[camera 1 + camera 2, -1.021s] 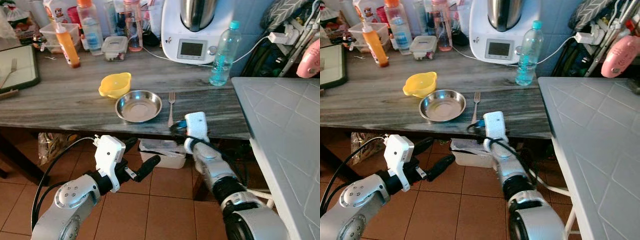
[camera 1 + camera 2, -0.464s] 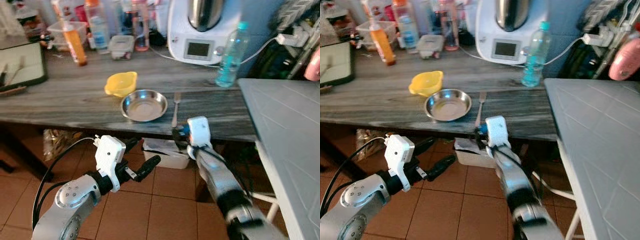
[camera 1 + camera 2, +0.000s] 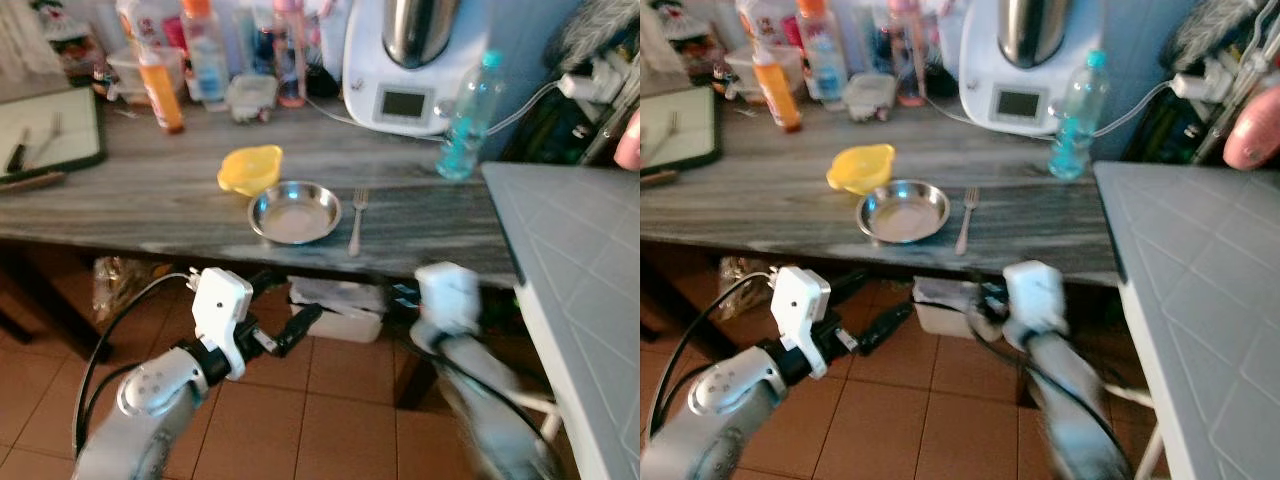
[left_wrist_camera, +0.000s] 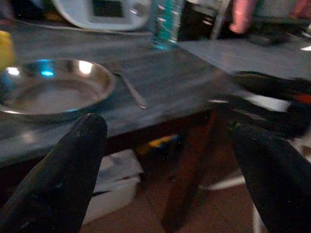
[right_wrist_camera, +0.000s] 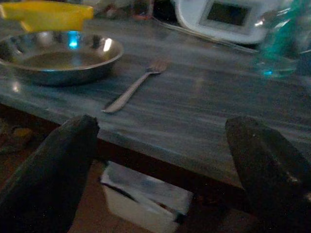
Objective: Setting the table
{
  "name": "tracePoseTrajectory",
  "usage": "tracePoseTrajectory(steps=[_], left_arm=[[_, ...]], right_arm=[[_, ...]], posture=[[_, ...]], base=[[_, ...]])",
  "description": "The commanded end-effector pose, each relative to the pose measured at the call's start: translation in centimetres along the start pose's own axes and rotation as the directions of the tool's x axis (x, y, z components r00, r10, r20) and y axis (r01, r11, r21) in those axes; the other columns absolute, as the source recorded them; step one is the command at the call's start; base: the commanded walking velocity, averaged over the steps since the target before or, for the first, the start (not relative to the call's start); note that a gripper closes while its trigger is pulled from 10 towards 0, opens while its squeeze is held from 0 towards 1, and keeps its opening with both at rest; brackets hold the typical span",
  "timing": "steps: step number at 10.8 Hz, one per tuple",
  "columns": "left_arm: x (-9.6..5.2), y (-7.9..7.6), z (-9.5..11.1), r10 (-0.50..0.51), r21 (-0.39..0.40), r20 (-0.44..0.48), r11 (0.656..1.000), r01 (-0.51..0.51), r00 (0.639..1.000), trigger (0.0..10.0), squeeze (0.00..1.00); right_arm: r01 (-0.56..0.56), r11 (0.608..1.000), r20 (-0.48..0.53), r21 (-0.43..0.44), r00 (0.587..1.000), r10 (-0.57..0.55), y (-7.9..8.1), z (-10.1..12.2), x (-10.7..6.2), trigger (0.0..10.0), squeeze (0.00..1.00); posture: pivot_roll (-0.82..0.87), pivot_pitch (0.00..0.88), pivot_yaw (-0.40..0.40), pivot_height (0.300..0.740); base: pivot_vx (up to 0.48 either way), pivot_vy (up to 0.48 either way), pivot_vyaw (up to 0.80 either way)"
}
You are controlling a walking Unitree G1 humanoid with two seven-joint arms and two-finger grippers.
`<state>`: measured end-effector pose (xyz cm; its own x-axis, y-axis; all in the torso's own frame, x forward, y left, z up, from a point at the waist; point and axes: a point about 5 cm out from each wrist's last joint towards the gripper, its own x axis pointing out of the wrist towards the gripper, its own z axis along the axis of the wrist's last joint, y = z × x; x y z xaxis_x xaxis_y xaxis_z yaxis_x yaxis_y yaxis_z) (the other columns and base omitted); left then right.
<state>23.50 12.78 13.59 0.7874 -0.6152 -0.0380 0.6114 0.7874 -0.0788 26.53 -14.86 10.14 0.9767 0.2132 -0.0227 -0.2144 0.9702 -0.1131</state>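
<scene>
**A plate, a fork and a bowl on the gray table**

From our left eye we see a gray table (image 3: 150, 195). A shiny metal plate (image 3: 294, 211) sits near its front edge. A fork (image 3: 357, 219) lies just beside the plate, on our right side. A yellow bowl (image 3: 250, 169) touches the plate's far edge. Farther back stand a blue water bottle (image 3: 467, 117) and a white kitchen machine (image 3: 412, 60). Our left gripper (image 3: 290, 322) hangs in front of the table edge, over the tile floor.

From our right eye, our right arm looks blurry in front of the table, beside a white box (image 3: 940, 303) on the floor.

Our left wrist camera shows the left gripper's two black fingers (image 4: 63, 170) spread wide apart, holding nothing. The plate and fork lie beyond them.

Our right wrist camera shows our right gripper (image 5: 160, 160) just in front of the table edge. Its fingers (image 5: 48, 170) are spread wide too, and hold nothing.
</scene>
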Motion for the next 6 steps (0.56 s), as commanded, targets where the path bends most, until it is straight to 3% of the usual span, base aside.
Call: tracePoseTrajectory(steps=[1, 2, 4, 6], left_arm=[[-0.2, 0.6, -0.4, 0.057, 0.021, -0.01, 0.998, -0.057, 0.998, 10.0, 0.0], [0.0, 1.2, -0.6, 0.144, 0.047, 0.009, 0.988, -0.144, 0.99, 10.0, 0.0], [0.0, 2.3, -1.0, 0.281, 0.101, 0.009, 0.954, -0.28, 0.96, 10.0, 0.0], [-1.9, 3.4, -2.3, 0.396, 0.173, -0.017, 0.906, -0.387, 0.918, 10.0, 0.0]], right_arm=[[0.024, 1.0, 0.007, -0.005, 1.0, -0.024, -0.8, 0.5, -0.7, 10.0, 0.0], [0.054, 0.998, -0.025, -0.009, 0.998, -0.055, -1.4, -0.1, -2.2, 10.0, 0.0], [0.052, 0.999, -0.037, -0.007, 0.998, -0.052, -1.3, 0.3, -3.1, 10.0, 0.0], [0.037, 0.999, -0.036, -0.019, 0.999, -0.038, -1.5, 0.8, -3.4, 10.0, 0.0]], posture=[[0.13, 0.0, 0.004, 0.74], [0.12, 0.0, 0.004, 0.74], [0.1, 0.0, 0.009, 0.74], [0.09, 0.0, 0.011, 0.74]], base=[[0.0, 0.0, 0.0], [0.0, 0.0, 0.0], [0.0, 0.0, 0.0], [0.0, 0.0, 0.0]])
